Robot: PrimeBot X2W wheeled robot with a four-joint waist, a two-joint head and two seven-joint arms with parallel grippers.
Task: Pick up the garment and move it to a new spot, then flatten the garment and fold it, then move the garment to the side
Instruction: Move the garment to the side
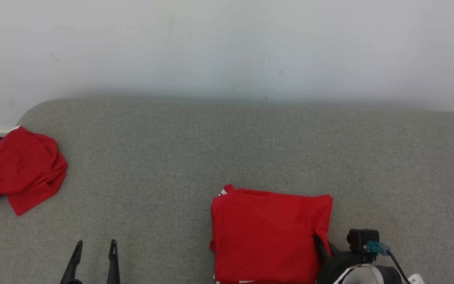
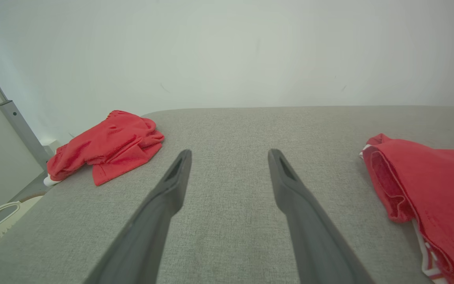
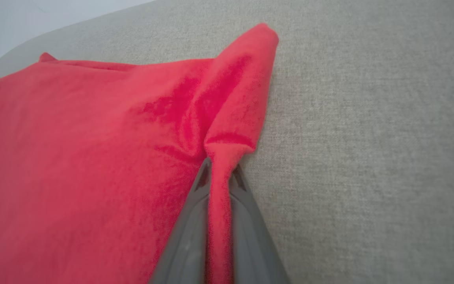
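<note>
Pinching the right edge of the folded red garment (image 1: 268, 236) at the front of the grey surface (image 1: 172, 157), the right claw (image 3: 219, 177) is clenched, likely to drag it aside; the left claw (image 1: 96, 242) (released) hovers clear.

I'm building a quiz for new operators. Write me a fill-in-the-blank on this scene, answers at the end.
The right gripper is shut on the folded garment, whose colour is ____. The left gripper holds ____. The crumpled garment lies on the robot's ____ side.
Missing: red; nothing; left.
</note>
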